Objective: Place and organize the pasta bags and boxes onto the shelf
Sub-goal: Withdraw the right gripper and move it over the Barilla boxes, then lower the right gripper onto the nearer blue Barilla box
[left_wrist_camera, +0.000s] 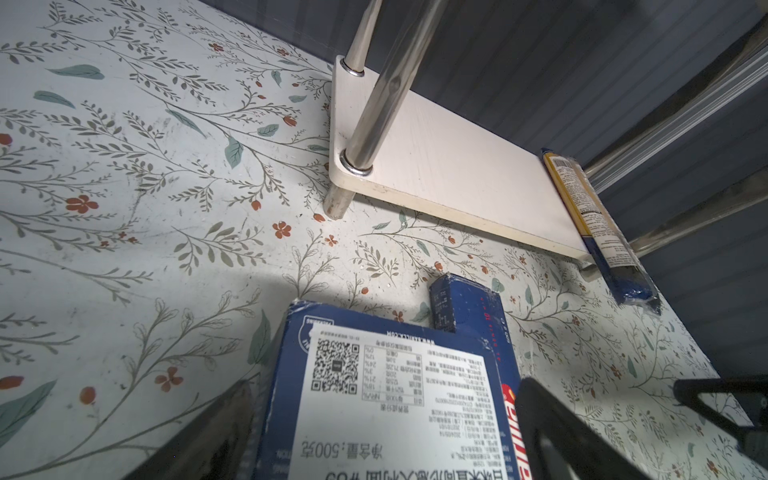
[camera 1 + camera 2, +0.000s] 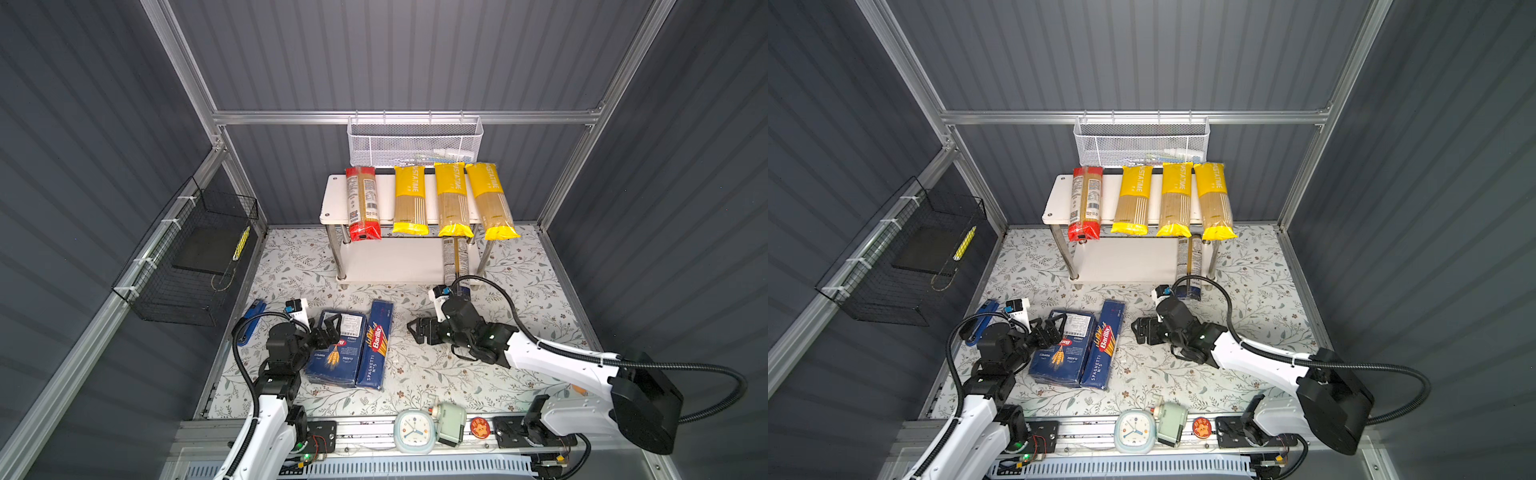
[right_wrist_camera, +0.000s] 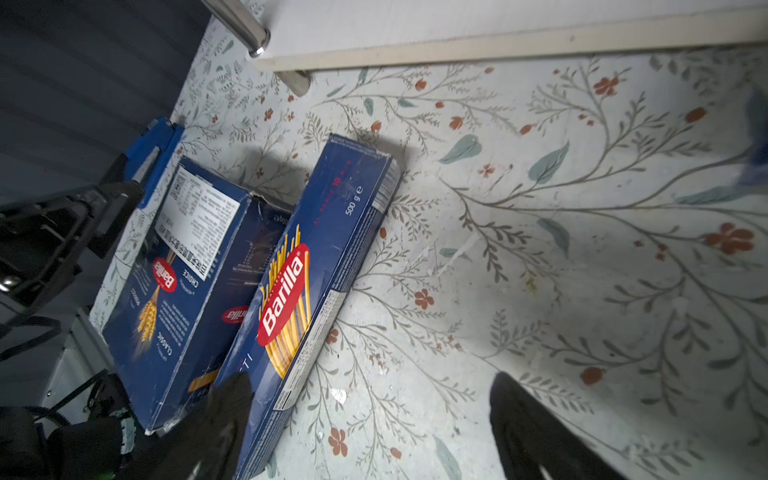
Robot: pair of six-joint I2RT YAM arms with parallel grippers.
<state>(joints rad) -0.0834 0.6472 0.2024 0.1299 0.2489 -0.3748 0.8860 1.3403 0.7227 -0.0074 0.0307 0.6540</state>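
The white shelf (image 2: 332, 199) carries a red-ended clear bag (image 2: 363, 203) and three yellow bags (image 2: 410, 199) (image 2: 452, 199) (image 2: 490, 201) on its top board. A dark-ended clear bag (image 2: 455, 259) lies on the lower board at the right, overhanging the front. The wide pasta box (image 2: 336, 353) and the narrow Spaghetti box (image 2: 376, 345) lie side by side on the table. My left gripper (image 2: 328, 332) (image 1: 385, 382) is open over the wide box's labelled far end (image 1: 395, 395). My right gripper (image 2: 415, 331) (image 3: 368, 376) is open and empty, low over the table just right of the narrow box (image 3: 316, 257).
A white mesh basket (image 2: 415, 143) hangs on the back rail above the shelf. A black wire basket (image 2: 195, 257) hangs on the left wall. A blue tool (image 2: 253, 320) lies at the table's left edge. A clock (image 2: 413, 430) and small items sit on the front rail.
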